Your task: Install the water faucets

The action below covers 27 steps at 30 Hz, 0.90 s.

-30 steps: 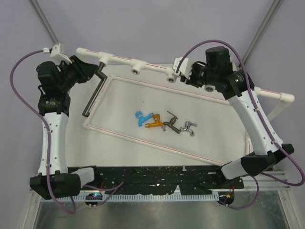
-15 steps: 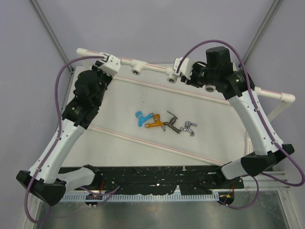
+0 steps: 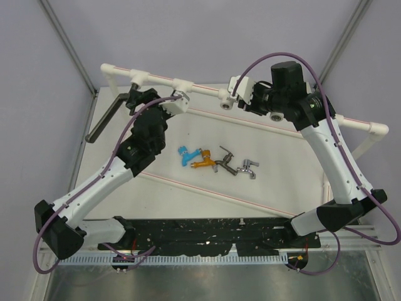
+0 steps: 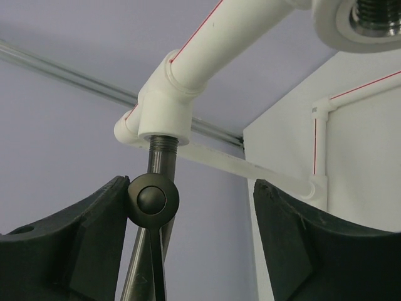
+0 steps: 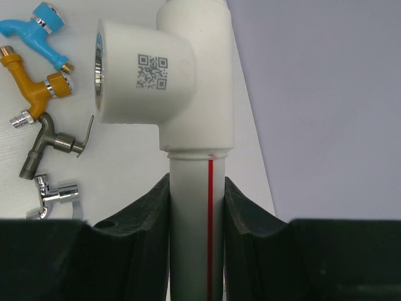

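Observation:
The larger dark-grey faucet (image 3: 110, 117) hangs screwed into the leftmost tee (image 4: 164, 100) of the white pipe (image 3: 207, 89), its long arm pointing down-left. My left gripper (image 4: 188, 188) stands open round its round knob (image 4: 153, 200); the left finger (image 4: 94, 232) touches the knob, the right finger is well clear. My right gripper (image 5: 197, 207) is shut on the pipe (image 5: 194, 219) just below a tee (image 5: 144, 75). On the mat lie the blue (image 3: 185, 155), orange (image 3: 203, 162), dark metal (image 3: 224, 160) and chrome (image 3: 249, 168) faucets.
More tees with brass-lined sockets (image 3: 224, 103) sit along the pipe, one (image 3: 274, 116) by the right wrist. Thin white frame rails (image 3: 213, 194) cross the mat. A black base rail (image 3: 207, 232) runs along the near edge.
My left arm has swung right along the pipe and its jaws have opened off the large faucet. The faucet's long arm now points out to the left. The right arm has not moved.

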### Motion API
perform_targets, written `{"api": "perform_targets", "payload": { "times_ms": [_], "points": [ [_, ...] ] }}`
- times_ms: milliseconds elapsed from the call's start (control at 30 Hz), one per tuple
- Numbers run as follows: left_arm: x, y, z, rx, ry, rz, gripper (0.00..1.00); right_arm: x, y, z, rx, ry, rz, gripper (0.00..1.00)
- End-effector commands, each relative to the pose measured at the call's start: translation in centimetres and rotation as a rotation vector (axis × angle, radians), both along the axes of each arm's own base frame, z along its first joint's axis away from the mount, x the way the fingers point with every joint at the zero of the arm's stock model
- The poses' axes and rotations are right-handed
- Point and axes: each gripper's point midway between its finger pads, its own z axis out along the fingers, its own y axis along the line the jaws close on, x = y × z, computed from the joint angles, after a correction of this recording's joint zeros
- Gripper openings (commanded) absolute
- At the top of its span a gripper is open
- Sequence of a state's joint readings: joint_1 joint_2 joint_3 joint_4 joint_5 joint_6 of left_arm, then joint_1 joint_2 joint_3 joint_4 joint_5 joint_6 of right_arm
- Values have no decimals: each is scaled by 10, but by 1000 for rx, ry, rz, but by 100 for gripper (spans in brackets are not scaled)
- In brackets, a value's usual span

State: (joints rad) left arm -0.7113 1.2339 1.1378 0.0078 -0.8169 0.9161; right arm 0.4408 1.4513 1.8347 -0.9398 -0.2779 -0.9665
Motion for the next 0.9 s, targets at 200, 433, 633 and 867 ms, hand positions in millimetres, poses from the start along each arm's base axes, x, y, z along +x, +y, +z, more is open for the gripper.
{"api": "perform_targets", "payload": {
  "times_ms": [200, 433, 633, 867],
  "points": [
    [-43, -76, -125, -41, 467, -394, 89, -26, 33, -4, 83, 80, 152, 5],
    [-76, -106, -68, -371, 424, -602, 92, -27, 33, -4, 82, 78, 151, 5],
    [-80, -81, 20, -685, 253, -588, 98, -27, 32, -2, 85, 75, 149, 5],
    [-84, -40, 83, -1107, 145, -576, 100, -27, 33, -3, 85, 77, 150, 5]
  ]
}}
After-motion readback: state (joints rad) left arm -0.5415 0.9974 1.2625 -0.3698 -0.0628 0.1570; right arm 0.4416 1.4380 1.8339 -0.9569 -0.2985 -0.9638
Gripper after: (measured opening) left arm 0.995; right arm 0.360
